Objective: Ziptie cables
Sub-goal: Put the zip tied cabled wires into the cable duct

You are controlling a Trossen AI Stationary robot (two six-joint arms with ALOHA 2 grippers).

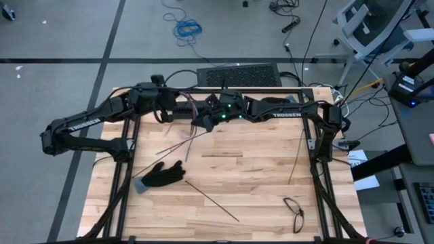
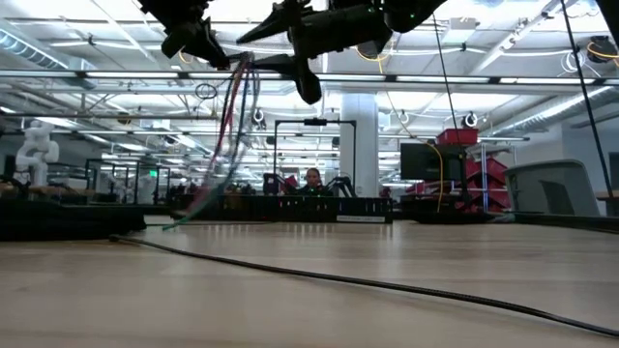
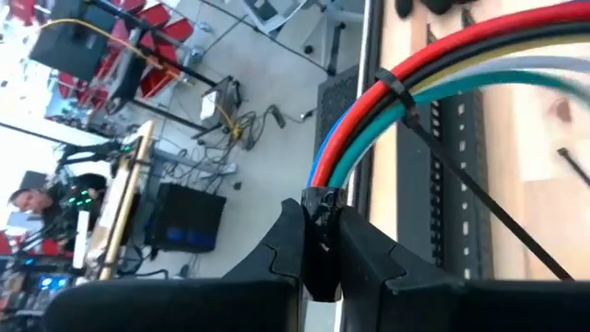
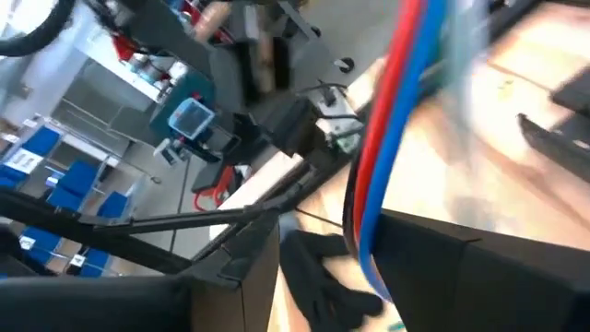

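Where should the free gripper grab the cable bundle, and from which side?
Grip the cables just beyond the zip tie, where they are cinched into one tight bunch. Come from the side away from the left gripper, which clamps the bundle's end, with jaws across the run.

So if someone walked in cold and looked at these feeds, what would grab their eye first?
Probably the cables: a bright bundle of red, blue, teal and pale wires with a black tie around it, held up off the table at its far side, one end pinched in the left tool. The right tool sits close beside the same bundle, its fingers apart around the red and blue strands. Lower down, a black glove lies on the wooden table.
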